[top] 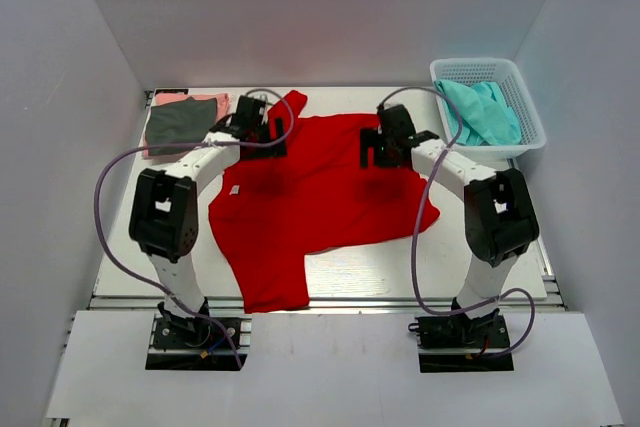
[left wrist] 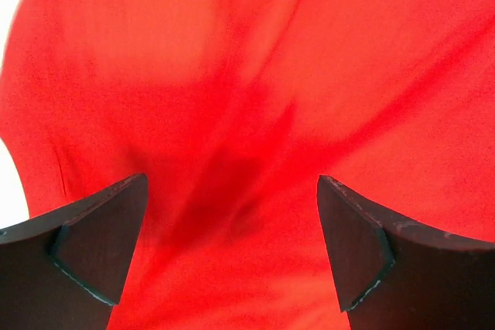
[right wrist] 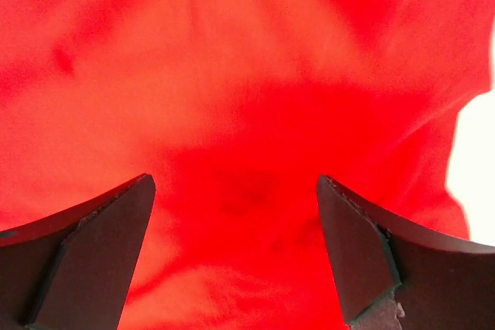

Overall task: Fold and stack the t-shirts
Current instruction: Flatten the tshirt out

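Note:
A bright red t-shirt (top: pixel 320 197) lies spread across the middle of the table, one sleeve reaching the front edge. My left gripper (top: pixel 252 119) hovers open over its far left part, near a raised sleeve. My right gripper (top: pixel 388 139) hovers open over its far right part. In the left wrist view the dark fingers (left wrist: pixel 100 245) stand wide apart above red cloth (left wrist: pixel 255 98). The right wrist view shows the same, fingers (right wrist: pixel 363 253) wide over red fabric (right wrist: pixel 247 75). A folded dark grey t-shirt (top: pixel 180 125) lies on a salmon pink one (top: pixel 205 100) at the far left.
A white lattice basket (top: pixel 530 112) at the far right corner holds teal cloth (top: pixel 482 112). White walls close in the table on three sides. Purple cables loop from both arms.

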